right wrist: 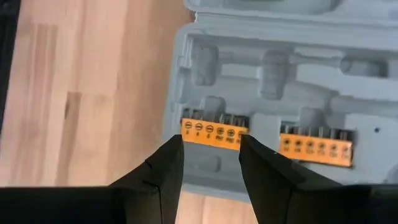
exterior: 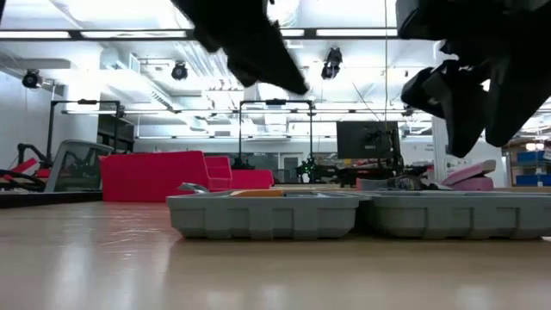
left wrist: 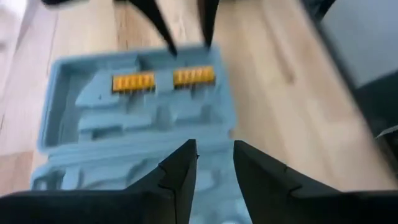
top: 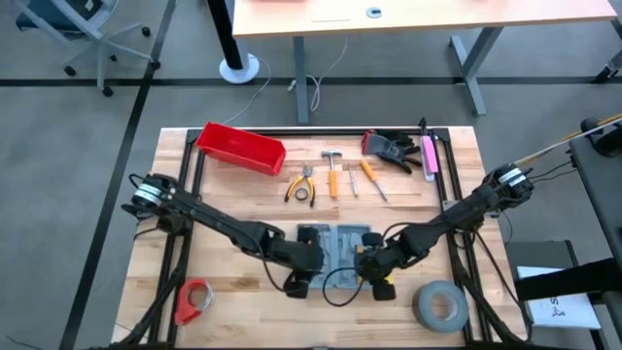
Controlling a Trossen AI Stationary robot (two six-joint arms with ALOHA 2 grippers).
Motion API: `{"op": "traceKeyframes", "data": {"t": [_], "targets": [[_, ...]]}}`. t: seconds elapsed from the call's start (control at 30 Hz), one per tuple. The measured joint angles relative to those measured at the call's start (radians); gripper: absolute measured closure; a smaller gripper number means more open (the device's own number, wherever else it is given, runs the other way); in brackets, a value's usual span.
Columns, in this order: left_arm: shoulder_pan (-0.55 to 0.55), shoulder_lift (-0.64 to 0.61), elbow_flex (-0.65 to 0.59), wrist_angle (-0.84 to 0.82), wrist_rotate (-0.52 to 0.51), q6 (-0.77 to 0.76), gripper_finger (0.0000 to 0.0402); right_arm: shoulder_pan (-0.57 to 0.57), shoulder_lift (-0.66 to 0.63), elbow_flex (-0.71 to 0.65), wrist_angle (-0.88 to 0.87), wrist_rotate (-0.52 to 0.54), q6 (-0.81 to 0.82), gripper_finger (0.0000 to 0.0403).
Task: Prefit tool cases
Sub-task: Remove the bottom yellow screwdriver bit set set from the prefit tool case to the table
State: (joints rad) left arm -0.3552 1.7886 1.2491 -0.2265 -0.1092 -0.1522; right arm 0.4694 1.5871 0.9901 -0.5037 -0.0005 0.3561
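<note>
A: Where's the case (exterior: 362,215)?
B: Open flat on the table (exterior: 258,275), both grey halves side by side.
A: And around it?
B: Red bin (exterior: 155,176) behind its left half; dark arms overhead.

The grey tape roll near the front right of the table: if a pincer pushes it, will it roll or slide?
The grey tape roll lies flat on its side on the wooden table, so it would probably slide rather than roll. Its wide ring shape looks stable and unlikely to tip. It appears thick, so likely fairly heavy for its size.
</note>
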Motion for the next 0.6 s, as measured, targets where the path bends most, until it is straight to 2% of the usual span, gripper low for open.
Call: {"op": "traceKeyframes", "data": {"t": [0.3,0.43,0.6], "targets": [[-0.005,-0.101,-0.231,0.394,0.048,-0.181,0.0275,0.000,0.003,0.000,-0.008,0.036,-0.194,0.0274],[-0.005,-0.108,-0.293,0.450,0.046,-0.258,0.0274,0.000,0.056,0.017,-0.018,0.026,-0.267,0.0282],[-0.005,-0.115,-0.327,0.474,0.045,-0.296,0.0282,0.000,0.169,0.124,-0.119,0.019,-0.369,0.0286]]}}
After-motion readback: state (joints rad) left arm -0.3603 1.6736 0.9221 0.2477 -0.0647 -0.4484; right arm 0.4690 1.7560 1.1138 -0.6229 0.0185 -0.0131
